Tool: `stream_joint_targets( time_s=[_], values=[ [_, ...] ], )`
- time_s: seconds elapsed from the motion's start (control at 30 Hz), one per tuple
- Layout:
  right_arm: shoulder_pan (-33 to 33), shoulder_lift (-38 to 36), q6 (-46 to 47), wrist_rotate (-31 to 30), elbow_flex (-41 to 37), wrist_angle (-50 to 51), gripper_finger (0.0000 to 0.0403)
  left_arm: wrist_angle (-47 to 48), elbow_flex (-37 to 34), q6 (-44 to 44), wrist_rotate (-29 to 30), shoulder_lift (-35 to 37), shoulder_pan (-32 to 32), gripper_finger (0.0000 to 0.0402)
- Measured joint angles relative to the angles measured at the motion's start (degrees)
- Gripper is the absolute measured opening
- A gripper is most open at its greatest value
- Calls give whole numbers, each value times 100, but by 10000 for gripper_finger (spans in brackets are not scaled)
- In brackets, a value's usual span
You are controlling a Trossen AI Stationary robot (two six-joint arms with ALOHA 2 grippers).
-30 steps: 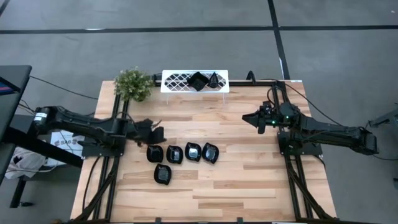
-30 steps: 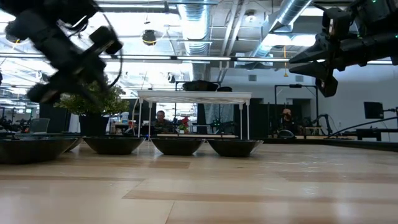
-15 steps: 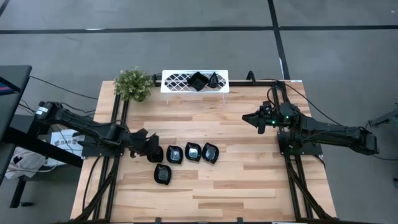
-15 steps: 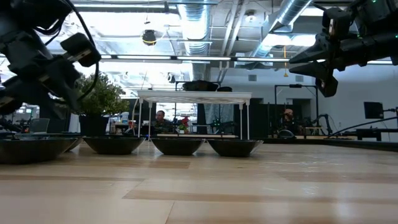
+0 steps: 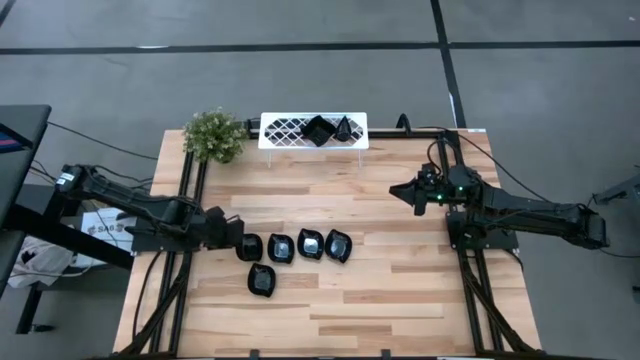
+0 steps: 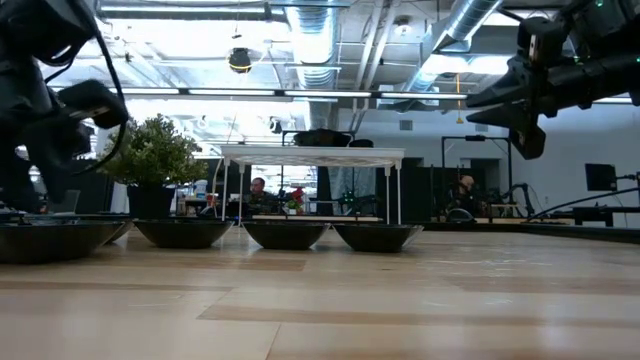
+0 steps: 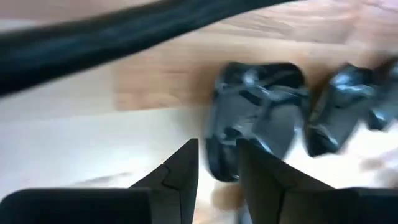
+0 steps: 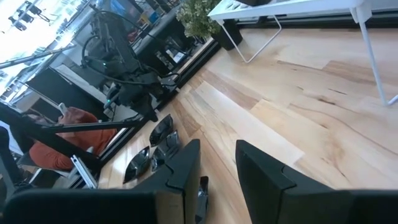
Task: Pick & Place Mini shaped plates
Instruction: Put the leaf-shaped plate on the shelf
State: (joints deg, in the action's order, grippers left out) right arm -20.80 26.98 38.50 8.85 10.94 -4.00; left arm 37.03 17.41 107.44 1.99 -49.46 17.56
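While low, left tool (image 7: 216,163) beside plate (image 7: 258,118)

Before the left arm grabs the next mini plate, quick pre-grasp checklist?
1. Left gripper lined up on the leftmost plate of the row: ok.
2. Jaws parted, nothing held: ok.
3. Neighbouring plate clear of the target: cannot tell, they sit close.
4. Right gripper parked well away from the row: ok.
5. White rack has free space beside the two plates on it: ok.

Glossy black plates (image 5: 310,244); pale wood-plank table (image 5: 380,290), smooth; white lattice rack (image 5: 285,128).
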Motion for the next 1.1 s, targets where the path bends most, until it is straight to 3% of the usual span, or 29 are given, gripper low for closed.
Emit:
stream_joint_targets(
  time_s=[0.23,0.73,1.1],
  values=[
    [-2,0,0,-16,2,39,98,143,-43,-1,326,-331,-4,108],
    [-2,0,13,-18,1,41,98,-300,-46,-4,336,-526,-4,108],
    [0,0,11,-237,0,41,98,-870,-44,-64,336,-1202,-4,108]
  ],
)
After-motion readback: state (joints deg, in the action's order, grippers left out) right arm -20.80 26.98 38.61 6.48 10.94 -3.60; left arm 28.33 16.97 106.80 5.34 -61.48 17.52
